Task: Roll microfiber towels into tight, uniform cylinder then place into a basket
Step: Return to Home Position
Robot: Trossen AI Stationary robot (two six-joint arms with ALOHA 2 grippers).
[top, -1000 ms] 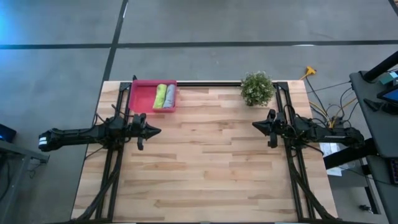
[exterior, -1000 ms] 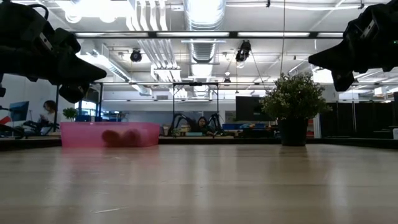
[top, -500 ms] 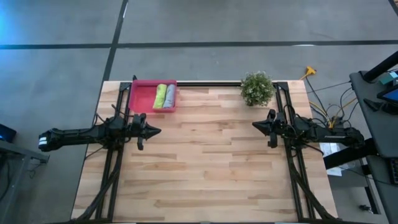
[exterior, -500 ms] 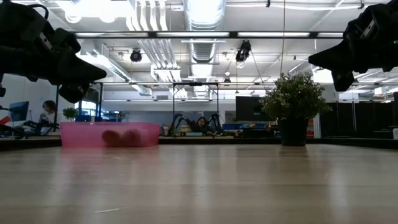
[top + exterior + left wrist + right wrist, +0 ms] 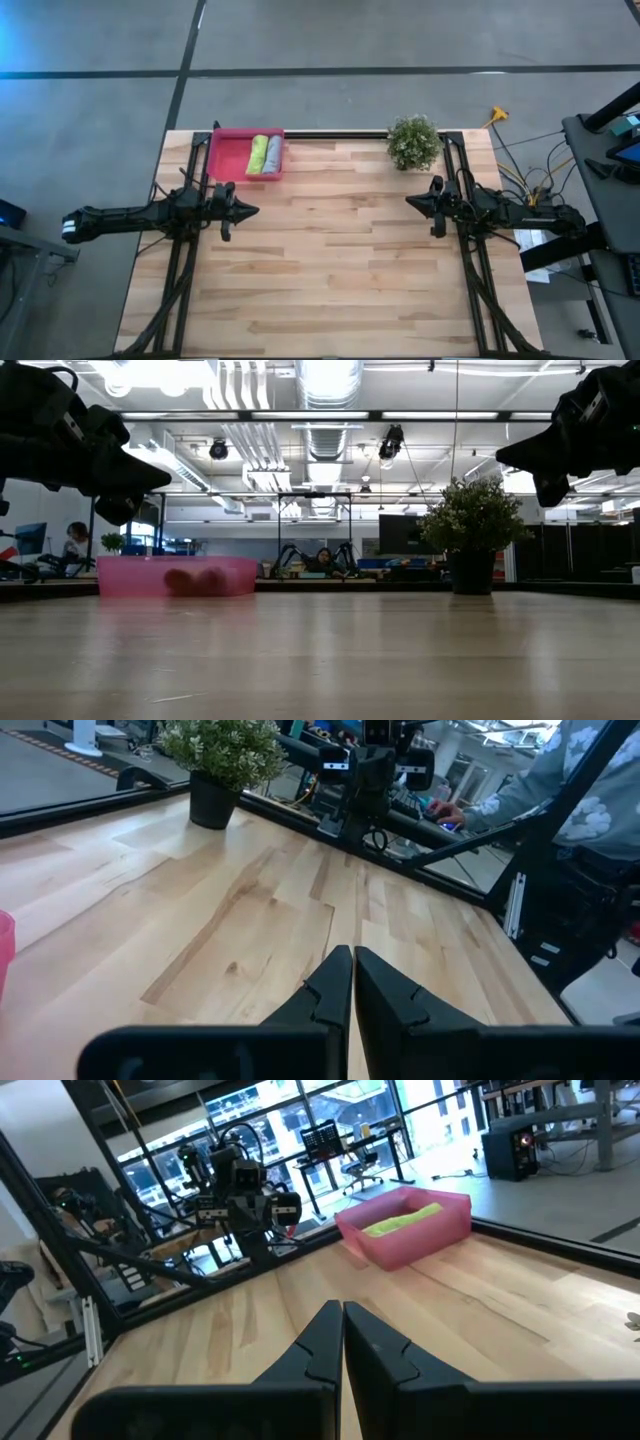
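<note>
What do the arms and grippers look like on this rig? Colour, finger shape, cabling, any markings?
The left arm and right arm are matte black, slender, jointed segments, with thin black cables looping beside them. The left gripper and right gripper match: two dark wedge-shaped fingers tapering to points, with notched edges. Small white markings are visible on the arms.

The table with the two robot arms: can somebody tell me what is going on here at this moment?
Nothing is being handled right now. The green towel and the grey towel lie rolled, side by side, in the pink tray at the table's far left corner. The left gripper and the right gripper hang above the table, each on its own side, shut and empty, pointing toward each other. A small potted plant stands at the far edge, apart from the tray.
</note>
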